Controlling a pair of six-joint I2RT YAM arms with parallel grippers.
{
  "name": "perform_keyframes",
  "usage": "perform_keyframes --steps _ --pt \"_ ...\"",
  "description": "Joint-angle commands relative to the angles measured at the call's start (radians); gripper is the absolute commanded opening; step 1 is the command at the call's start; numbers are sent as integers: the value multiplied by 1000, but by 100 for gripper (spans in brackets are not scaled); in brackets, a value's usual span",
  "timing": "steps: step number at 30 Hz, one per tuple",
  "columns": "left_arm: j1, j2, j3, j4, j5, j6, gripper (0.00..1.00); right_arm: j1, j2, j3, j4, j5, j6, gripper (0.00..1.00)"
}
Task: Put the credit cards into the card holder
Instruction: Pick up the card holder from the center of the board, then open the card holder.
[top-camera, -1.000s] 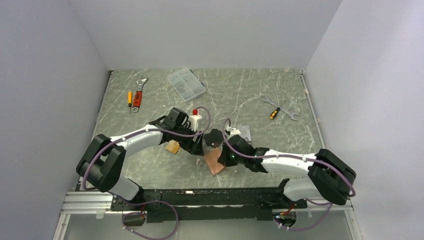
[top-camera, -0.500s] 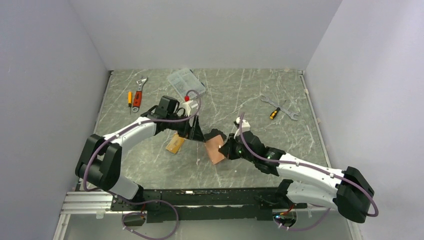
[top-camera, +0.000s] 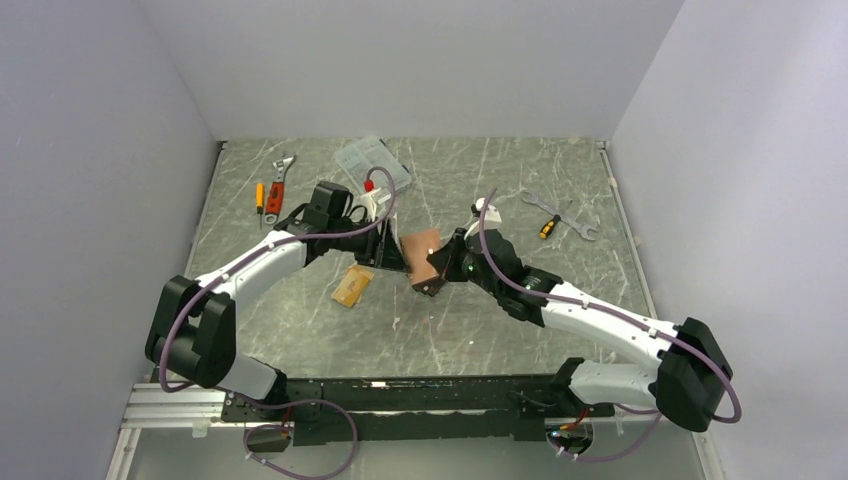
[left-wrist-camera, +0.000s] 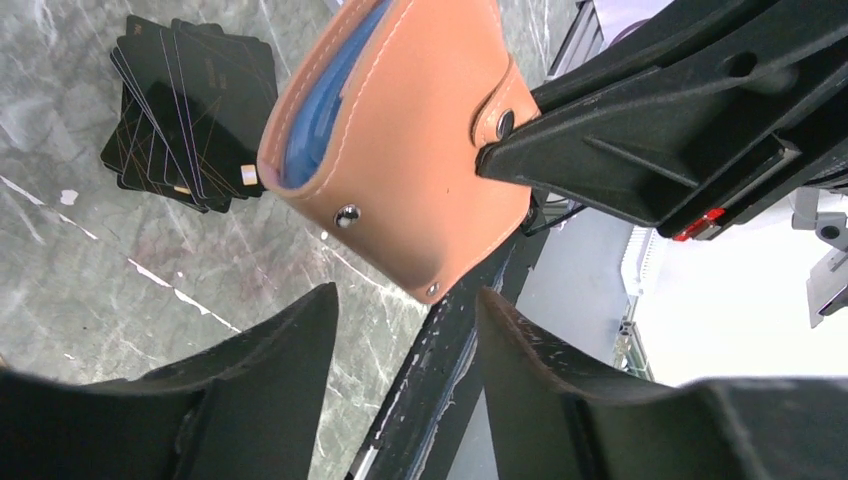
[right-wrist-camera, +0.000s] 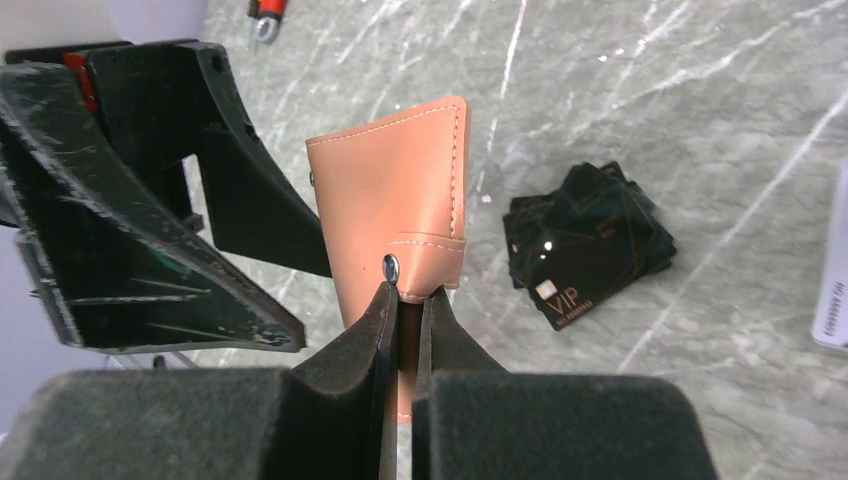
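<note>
The card holder (top-camera: 420, 248) is a salmon-pink wallet with a pale-blue inside, held up off the table. My right gripper (top-camera: 440, 272) is shut on its snap tab, as the right wrist view shows (right-wrist-camera: 408, 295), with the wallet (right-wrist-camera: 390, 190) standing upright above the fingers. My left gripper (top-camera: 395, 250) is open and empty, just left of the wallet; in the left wrist view (left-wrist-camera: 408, 310) the wallet (left-wrist-camera: 410, 150) hangs just beyond the fingertips. An orange-gold credit card (top-camera: 350, 286) lies on the table left of the wallet. The silver-grey card is not clearly seen.
A fanned pile of black flat pieces marked VIP (right-wrist-camera: 585, 240) lies on the table under the wallet, also in the left wrist view (left-wrist-camera: 190, 110). A clear compartment box (top-camera: 367, 160), a red-handled wrench (top-camera: 279, 190) and a screwdriver (top-camera: 259, 198) lie at the back left. Another wrench and screwdriver lie at the back right.
My right gripper has lifted the wallet off the table and carried it up and away from the near edge. My left gripper has drawn back and now faces the wallet.
</note>
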Motion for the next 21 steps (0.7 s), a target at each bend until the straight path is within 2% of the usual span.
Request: perform_keyframes --steps 1,10,13,15,19,20,21 --pt "24 -40 9 68 30 -35 55 -3 23 64 102 -34 36 0" --pt "52 -52 -11 131 31 -69 54 -4 67 61 164 -96 79 0" --pt "52 -54 -9 151 35 -91 51 -3 80 64 193 -113 82 0" --pt "53 -54 -11 162 39 -101 46 -4 94 79 193 -123 76 0" --pt "61 -56 -8 176 43 -110 19 -3 109 86 196 -142 62 0" --pt "67 -59 -6 176 47 -112 14 -3 112 89 175 -138 50 8" --pt "75 -62 -1 169 48 -109 10 -3 111 93 149 -128 35 23"
